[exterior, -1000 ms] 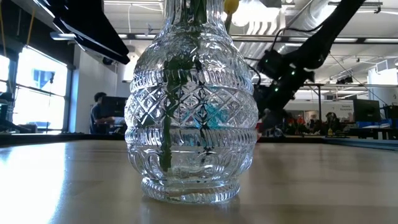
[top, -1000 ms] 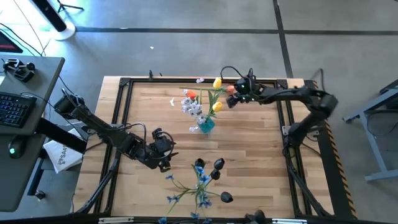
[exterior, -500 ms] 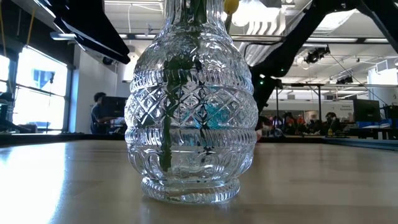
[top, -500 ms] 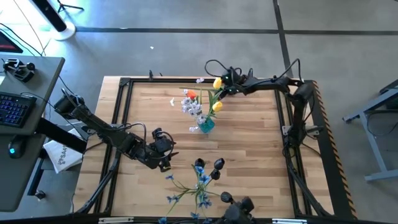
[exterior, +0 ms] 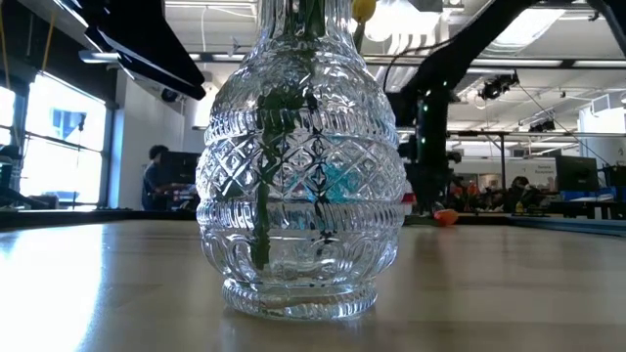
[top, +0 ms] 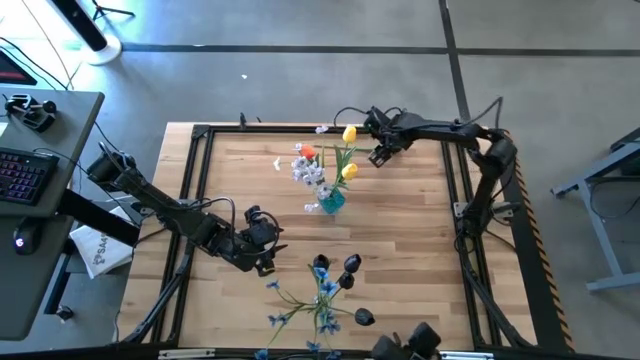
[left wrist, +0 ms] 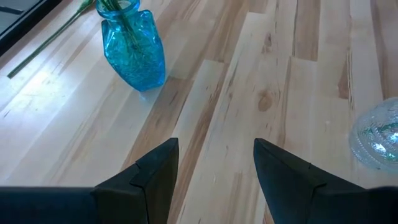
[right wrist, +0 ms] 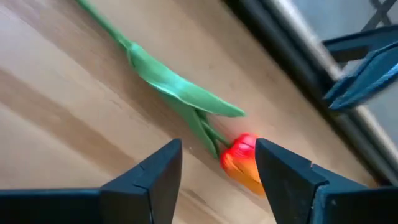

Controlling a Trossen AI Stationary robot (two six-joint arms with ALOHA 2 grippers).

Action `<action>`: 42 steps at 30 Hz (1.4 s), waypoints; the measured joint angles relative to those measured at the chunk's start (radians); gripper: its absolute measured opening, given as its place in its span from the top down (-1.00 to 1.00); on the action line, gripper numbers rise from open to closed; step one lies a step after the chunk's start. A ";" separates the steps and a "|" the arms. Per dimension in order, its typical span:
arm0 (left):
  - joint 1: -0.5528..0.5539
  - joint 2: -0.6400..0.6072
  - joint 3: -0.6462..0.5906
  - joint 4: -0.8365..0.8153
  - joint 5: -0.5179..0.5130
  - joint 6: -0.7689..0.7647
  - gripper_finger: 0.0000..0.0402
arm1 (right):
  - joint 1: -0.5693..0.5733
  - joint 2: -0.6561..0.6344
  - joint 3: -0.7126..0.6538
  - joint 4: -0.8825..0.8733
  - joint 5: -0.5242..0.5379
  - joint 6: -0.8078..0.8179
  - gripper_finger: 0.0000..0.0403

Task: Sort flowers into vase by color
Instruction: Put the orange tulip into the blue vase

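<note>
An orange tulip [right wrist: 239, 160] lies flat on the wood near the table's far edge, its green stem and leaf [right wrist: 177, 90] stretched out beside it; the low view shows this tulip [exterior: 445, 217] to the right of the clear glass vase [exterior: 303, 166]. My right gripper [right wrist: 214, 174] is open just above the blossom, one finger on either side. The blue vase [top: 332, 200] at mid-table holds yellow and orange tulips and a white spray. Blue sprays and dark buds [top: 350, 266] stand in the clear vase on the near part of the table. My left gripper [left wrist: 214, 174] is open, well above the wood left of centre [top: 262, 245].
The black frame rail [top: 300, 130] runs along the far edge right behind my right gripper [top: 380, 152]. In the left wrist view the blue vase [left wrist: 134, 53] stands ahead and the clear vase [left wrist: 376, 134] off to one side, bare wood between. A desk with a keyboard [top: 25, 170] stands beyond the left edge.
My right arm has swung along the far edge, first toward the left, then back. The orange tulip now shows lying on the wood in the low view, where it did not show before.
</note>
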 joint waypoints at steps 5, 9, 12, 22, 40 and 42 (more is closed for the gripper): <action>0.000 0.000 0.000 0.000 -0.001 -0.002 0.02 | 0.026 -0.138 -0.044 0.016 -0.098 0.072 0.04; 0.000 0.000 0.000 -0.001 -0.001 -0.002 0.02 | 0.019 -0.229 -0.172 0.081 -0.185 0.165 0.06; 0.000 0.002 0.000 0.000 -0.018 0.000 0.02 | -0.029 -0.261 -0.274 0.144 -0.188 0.270 0.06; 0.000 0.017 0.000 -0.001 -0.039 0.035 0.02 | -0.182 -0.230 -0.414 0.423 -0.298 0.501 -0.40; 0.000 0.017 0.000 -0.001 -0.039 0.087 0.02 | -0.206 -0.130 -0.404 0.591 -0.138 0.599 -0.34; 0.000 0.017 0.000 -0.001 -0.039 0.087 0.02 | -0.207 -0.128 -0.404 0.606 -0.134 0.590 -0.26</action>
